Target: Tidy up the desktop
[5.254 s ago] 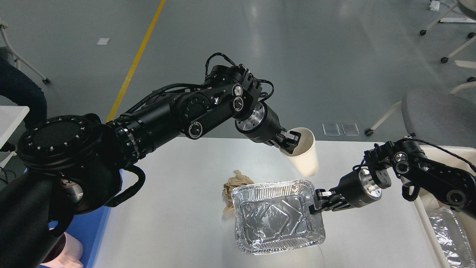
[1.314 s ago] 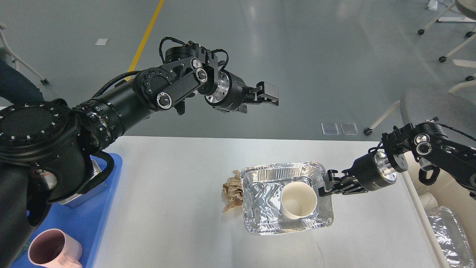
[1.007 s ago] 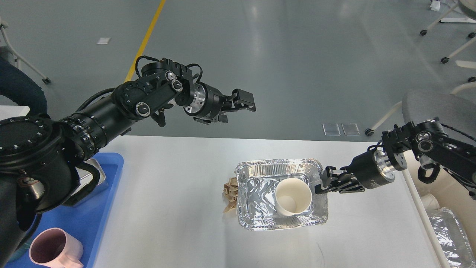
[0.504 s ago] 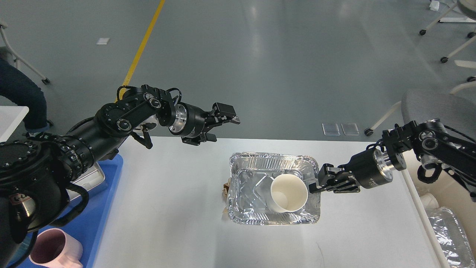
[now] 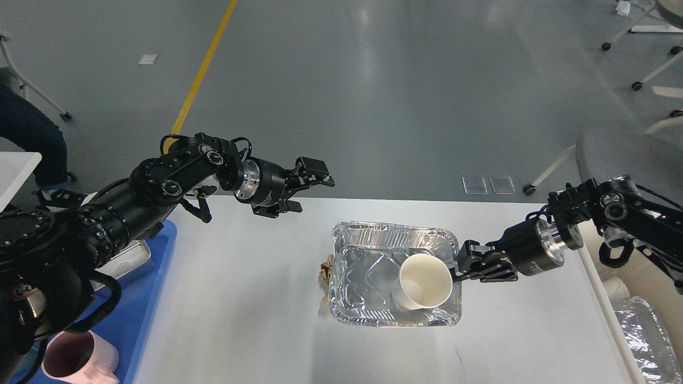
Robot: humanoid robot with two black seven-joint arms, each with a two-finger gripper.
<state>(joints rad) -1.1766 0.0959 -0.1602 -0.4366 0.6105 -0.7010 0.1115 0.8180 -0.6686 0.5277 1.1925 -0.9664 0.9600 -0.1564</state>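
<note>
Above the white desktop [image 5: 240, 298] a foil tray [image 5: 368, 242] is held at its right rim by my right gripper [image 5: 458, 266], which is shut on it. A white paper cup [image 5: 424, 280] lies tilted inside the tray, at its right side. A crumpled brown paper [image 5: 324, 269] peeks out from behind the tray's left edge, mostly hidden. My left gripper [image 5: 315, 184] hovers open and empty over the desktop's far edge, up and left of the tray.
A blue plastic tray [image 5: 144, 314] at the left holds a metal box [image 5: 125, 261] and a pink mug [image 5: 80, 362]. A beige bin [image 5: 640, 298] at the right holds another foil tray [image 5: 643, 333]. A grey chair [image 5: 629, 160] stands behind it.
My left gripper let go of the paper cup into the foil tray, then drew back left and down. The right gripper has kept its hold and shifted the tray slightly.
</note>
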